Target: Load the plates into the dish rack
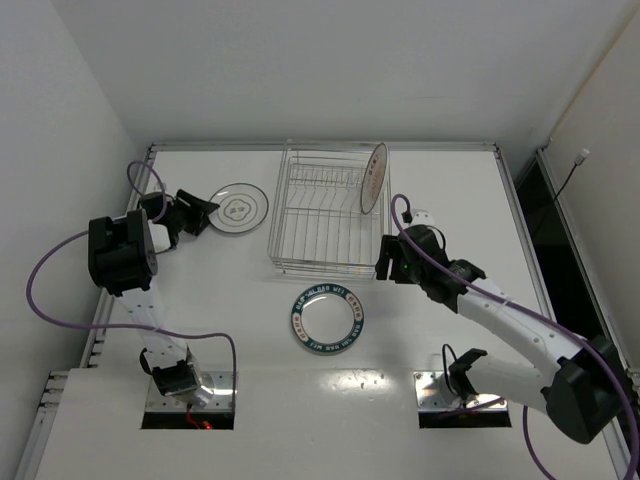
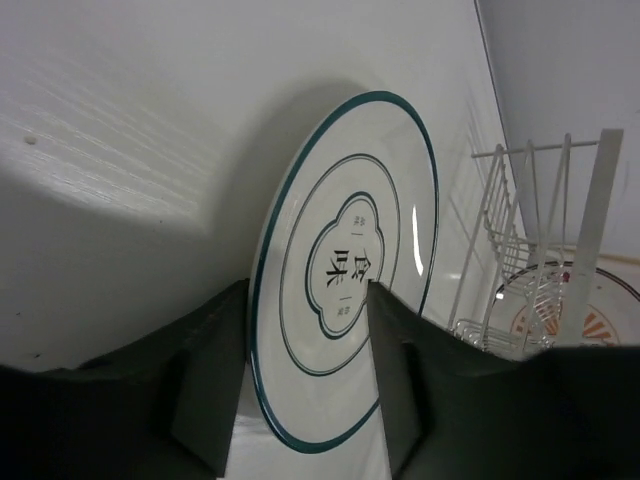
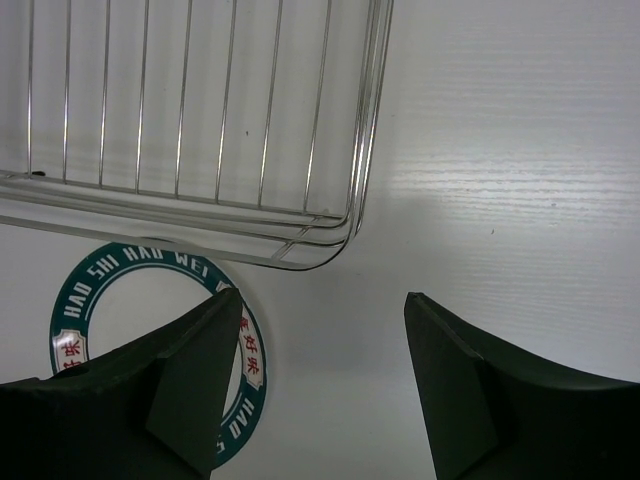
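Straddling grey plate [image 2: 345, 250], left gripper [image 2: 305, 310] spread, right gripper [image 3: 322, 310] spread near rack [image 3: 200, 120]

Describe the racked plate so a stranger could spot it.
Find the wire dish rack at the table's far middle. One orange-red-patterned plate stands on edge at its far right corner. Only it is racked; the blue-rimmed plate and grey plate lie on the table.

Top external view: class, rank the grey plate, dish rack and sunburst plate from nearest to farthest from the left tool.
1. Grey plate, just beside the left tool.
2. Dish rack, mid-table.
3. Sunburst plate, at rack's right end.
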Tool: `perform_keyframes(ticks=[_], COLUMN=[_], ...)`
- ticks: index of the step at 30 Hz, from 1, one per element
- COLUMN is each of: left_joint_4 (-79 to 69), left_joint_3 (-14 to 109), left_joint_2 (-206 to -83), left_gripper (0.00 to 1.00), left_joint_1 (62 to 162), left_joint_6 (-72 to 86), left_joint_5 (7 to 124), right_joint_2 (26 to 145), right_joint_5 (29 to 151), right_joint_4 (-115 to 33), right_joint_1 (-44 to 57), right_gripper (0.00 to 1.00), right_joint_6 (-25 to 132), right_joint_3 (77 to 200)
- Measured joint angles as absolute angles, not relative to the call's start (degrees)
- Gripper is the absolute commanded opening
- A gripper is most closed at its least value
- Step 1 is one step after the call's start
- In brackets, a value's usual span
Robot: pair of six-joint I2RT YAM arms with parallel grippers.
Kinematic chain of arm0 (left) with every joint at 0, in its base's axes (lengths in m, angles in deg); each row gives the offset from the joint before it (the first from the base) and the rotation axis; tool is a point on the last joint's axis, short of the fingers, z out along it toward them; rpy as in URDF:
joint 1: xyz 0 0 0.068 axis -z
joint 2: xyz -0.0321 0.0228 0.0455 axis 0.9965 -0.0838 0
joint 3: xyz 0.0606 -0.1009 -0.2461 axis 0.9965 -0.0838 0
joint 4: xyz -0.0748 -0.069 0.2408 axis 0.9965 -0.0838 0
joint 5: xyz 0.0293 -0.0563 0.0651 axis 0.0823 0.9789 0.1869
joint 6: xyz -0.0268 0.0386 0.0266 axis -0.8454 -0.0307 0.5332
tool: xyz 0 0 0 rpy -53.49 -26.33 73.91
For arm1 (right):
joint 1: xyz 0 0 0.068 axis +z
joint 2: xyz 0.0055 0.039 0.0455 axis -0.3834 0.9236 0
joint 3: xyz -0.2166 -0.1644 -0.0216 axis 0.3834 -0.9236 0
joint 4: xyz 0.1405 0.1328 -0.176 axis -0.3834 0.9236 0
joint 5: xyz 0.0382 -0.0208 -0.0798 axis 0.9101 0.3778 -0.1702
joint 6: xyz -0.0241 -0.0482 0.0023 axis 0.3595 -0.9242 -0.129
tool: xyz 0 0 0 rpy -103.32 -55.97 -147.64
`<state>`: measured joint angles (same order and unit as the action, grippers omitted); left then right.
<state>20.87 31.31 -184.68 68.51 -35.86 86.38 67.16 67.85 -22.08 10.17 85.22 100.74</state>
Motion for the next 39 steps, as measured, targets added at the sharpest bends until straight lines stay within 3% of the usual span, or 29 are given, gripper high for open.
perform_keyframes(ticks=[3, 4, 6, 14, 23, 29, 39], left_joint_4=[21.3, 20.8, 19.5, 13.0, 8.5, 24.6, 56.2], left_joint_3=[31.9, 32.4, 32.9, 34.7, 32.6, 26.6, 24.7], left_joint_2=[-186.4, -186.9, -187.5, -185.3, -163.9, -154.6, -162.9], left_gripper=[0.24, 0.12, 0.0, 0.0, 0.0, 0.0, 0.0], left_joint_1=[68.5, 68.6, 68.7, 68.9, 69.2, 69.1, 71.1], left_joint_6=[-35.7, -35.4, -35.2, -32.4, -25.7, -27.1, -46.6], left_joint_5=[88.2, 88.4, 88.7, 86.8, 77.7, 83.9, 102.5], right_joint_2=[67.2, 67.3, 67.6, 69.5, 62.4, 57.2, 51.6], right_joint_5=[68.0, 68.0, 68.0, 68.1, 69.5, 79.3, 92.3], right_joint_4=[-22.1, -22.1, -22.1, -22.1, -22.4, -27.7, -44.7], right_joint_1=[10.2, 10.2, 10.2, 10.2, 10.2, 10.2, 9.9], right_gripper=[0.65, 0.65, 0.65, 0.65, 0.68, 0.69, 0.81], right_joint_6=[85.3, 85.4, 85.4, 85.4, 85.4, 85.5, 87.7], right_joint_3=[100.7, 100.7, 100.7, 100.7, 100.7, 99.2, 100.3])
